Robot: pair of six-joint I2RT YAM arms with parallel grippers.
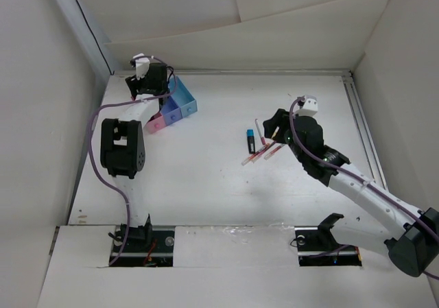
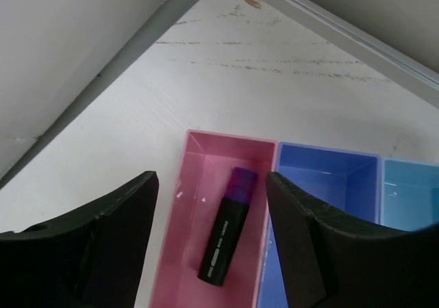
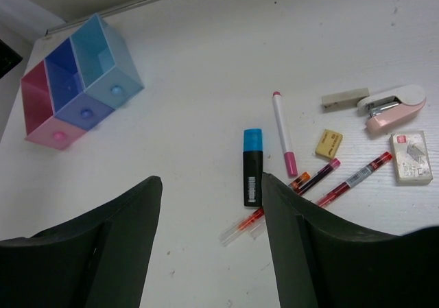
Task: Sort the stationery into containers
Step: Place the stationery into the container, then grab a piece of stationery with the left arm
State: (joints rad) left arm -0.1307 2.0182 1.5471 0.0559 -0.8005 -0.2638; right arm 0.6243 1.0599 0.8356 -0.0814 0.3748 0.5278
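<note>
While left gripper (image 2: 211,182) and right gripper (image 3: 209,180) gape empty, black purple-capped marker (image 2: 227,229) lies slanted in pink box (image 2: 204,147).

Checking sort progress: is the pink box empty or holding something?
Holding something: a dark marker with a purple cap lies inside the pink box.

white table (image 1: 219,191), scuffed; plain white wall panels (image 1: 274,27) enclosing the table's far, left and right sides; metal rail (image 1: 360,126) along the table's right edge.
</note>
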